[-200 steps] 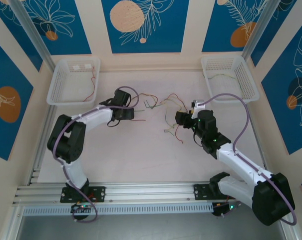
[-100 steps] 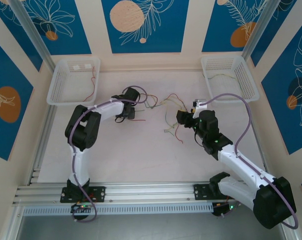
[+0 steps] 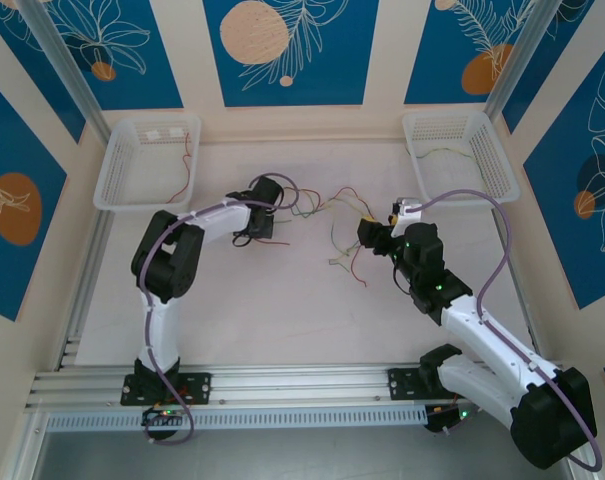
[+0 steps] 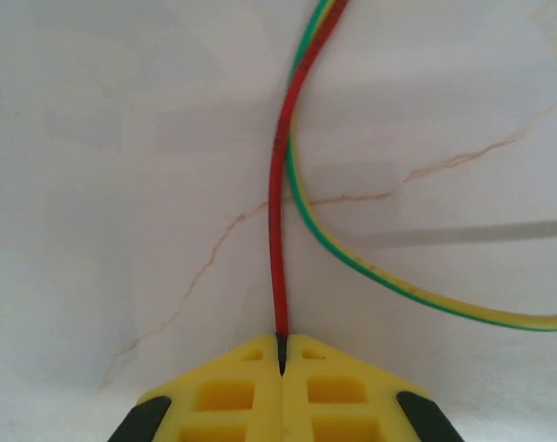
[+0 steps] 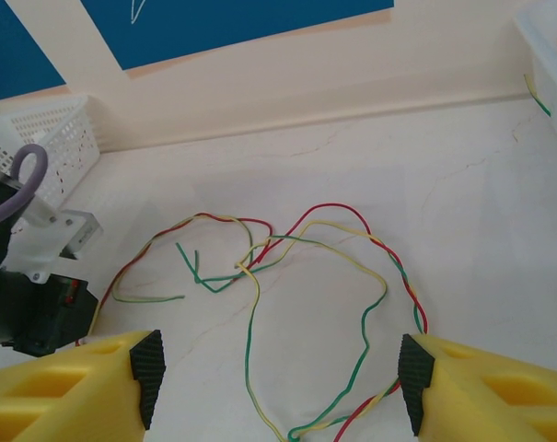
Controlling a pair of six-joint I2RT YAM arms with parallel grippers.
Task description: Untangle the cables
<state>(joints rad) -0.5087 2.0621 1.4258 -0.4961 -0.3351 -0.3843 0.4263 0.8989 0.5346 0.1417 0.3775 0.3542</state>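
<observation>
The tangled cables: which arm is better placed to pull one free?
Probably left: the left gripper is shut on a red cable, ready to pull. The right gripper hangs open above the tangle, holding nothing.

Top view, last second. Left arm: elbow swung from low-left in toward table centre. Left gripper moved a little down, nearer the cables. Nearly all of this fell in the first half-second. Right arm: drew back slightly, its elbow sinking toward the lower frame edge. Right gripper crept upward.
</observation>
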